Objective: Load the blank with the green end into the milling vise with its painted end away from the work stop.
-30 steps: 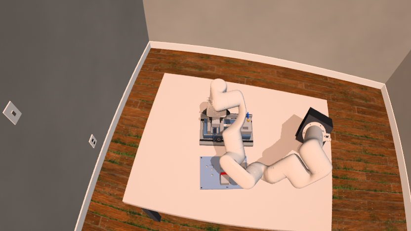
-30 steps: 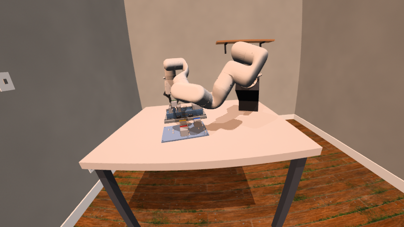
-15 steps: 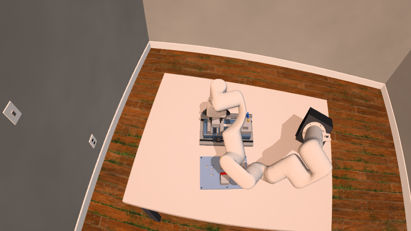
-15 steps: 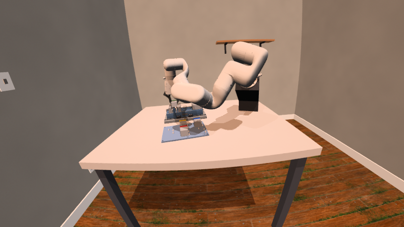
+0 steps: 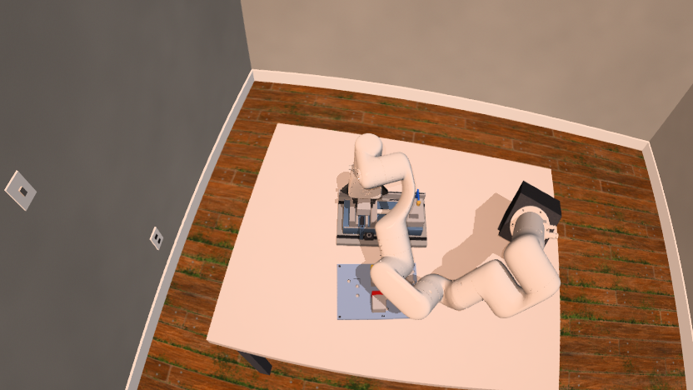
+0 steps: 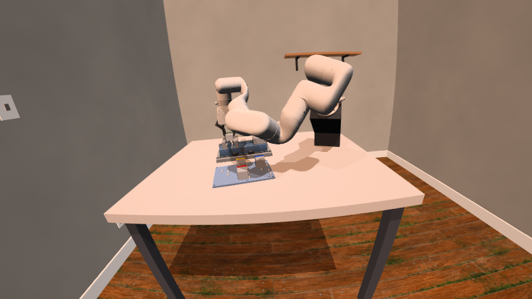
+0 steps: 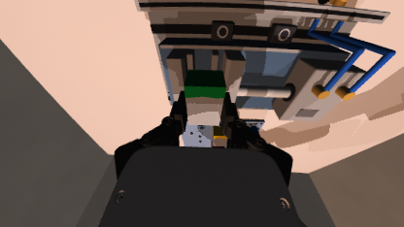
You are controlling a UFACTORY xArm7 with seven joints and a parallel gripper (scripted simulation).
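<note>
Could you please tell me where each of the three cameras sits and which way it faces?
Top: high above the table, looking down; nearly the whole arm shows.
Exterior: beyond the table's near edge, on the infeed plate side, looking across toward the shelf wall; the arm and its black pedestal show.
Wrist: on the arm's end, looking past the tool at the green-ended blank and the vise; dark housing and fingers show.
Top and exterior share table, arm, plate and pedestal.

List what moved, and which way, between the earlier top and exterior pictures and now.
Nothing visibly moved, was gripped or let go. The arm keeps its pose, jaws shut on the green-ended blank over the vise; the red-ended blank stayed put.
</note>
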